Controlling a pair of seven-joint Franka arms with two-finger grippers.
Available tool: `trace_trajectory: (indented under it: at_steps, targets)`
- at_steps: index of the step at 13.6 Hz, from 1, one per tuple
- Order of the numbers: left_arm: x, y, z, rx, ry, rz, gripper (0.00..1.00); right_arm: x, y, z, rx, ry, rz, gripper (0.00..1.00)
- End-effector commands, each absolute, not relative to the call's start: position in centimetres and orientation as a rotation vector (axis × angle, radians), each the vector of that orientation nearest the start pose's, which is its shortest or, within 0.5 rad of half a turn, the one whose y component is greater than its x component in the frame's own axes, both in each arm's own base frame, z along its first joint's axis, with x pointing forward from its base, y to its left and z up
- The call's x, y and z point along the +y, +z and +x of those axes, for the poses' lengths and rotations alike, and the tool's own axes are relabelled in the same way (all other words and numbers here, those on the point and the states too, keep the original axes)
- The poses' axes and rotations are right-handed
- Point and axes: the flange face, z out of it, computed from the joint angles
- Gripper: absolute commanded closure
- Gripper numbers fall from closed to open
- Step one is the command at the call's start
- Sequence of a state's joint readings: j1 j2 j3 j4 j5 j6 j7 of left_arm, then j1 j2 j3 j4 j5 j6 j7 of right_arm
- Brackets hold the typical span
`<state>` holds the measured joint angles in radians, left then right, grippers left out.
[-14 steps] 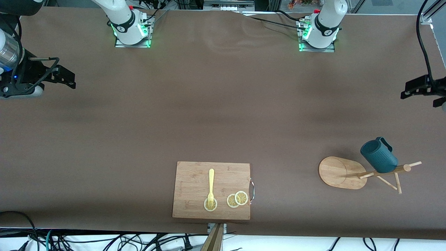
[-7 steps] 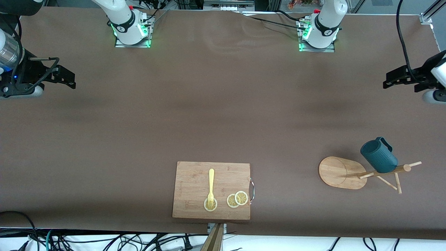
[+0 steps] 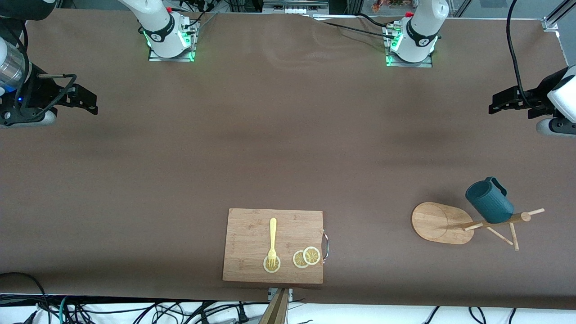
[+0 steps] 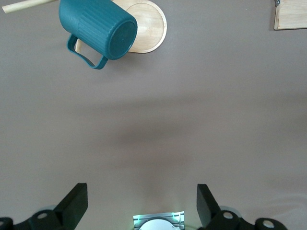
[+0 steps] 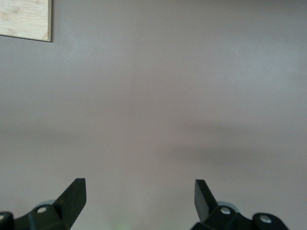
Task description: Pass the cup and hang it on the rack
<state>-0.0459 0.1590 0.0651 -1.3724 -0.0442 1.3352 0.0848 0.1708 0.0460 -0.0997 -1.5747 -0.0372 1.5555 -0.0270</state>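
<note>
The dark teal cup (image 3: 489, 201) hangs on a peg of the light wooden rack (image 3: 434, 222) near the left arm's end of the table. In the left wrist view the cup (image 4: 96, 31) shows its base and loop handle, in front of the rack's oval base (image 4: 151, 24). My left gripper (image 3: 495, 102) is open and empty in the air over bare table, well apart from the cup and rack. It also shows in the left wrist view (image 4: 142, 201). My right gripper (image 3: 92, 103) waits open and empty over the right arm's end of the table, and also shows in the right wrist view (image 5: 139, 196).
A rectangular wooden cutting board (image 3: 273, 245) lies near the table's front edge, with a yellow fork (image 3: 272, 240) and lemon slices (image 3: 306, 257) on it. Its corner shows in the left wrist view (image 4: 290, 17) and the right wrist view (image 5: 24, 19). Brown table (image 3: 288, 148) lies between the arms.
My left gripper has come further into view, moving away from the rack and a little toward the table's middle. The right arm, cup and rack have not moved.
</note>
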Motion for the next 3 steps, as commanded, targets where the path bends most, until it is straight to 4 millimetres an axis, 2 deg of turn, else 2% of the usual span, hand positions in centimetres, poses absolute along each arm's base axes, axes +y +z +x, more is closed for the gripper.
trace_trajectory:
  at_steps: [1, 3]
  targets:
    - [0.13, 60.89, 57.49, 0.109, 0.292, -3.141, 0.00, 3.75, 60.05, 56.40, -0.179, 0.106, -3.190, 0.00]
    - [0.13, 60.81, 57.53, 0.109, 0.294, -3.140, 0.00, 3.67, 60.05, 56.40, -0.177, 0.106, -3.190, 0.00]
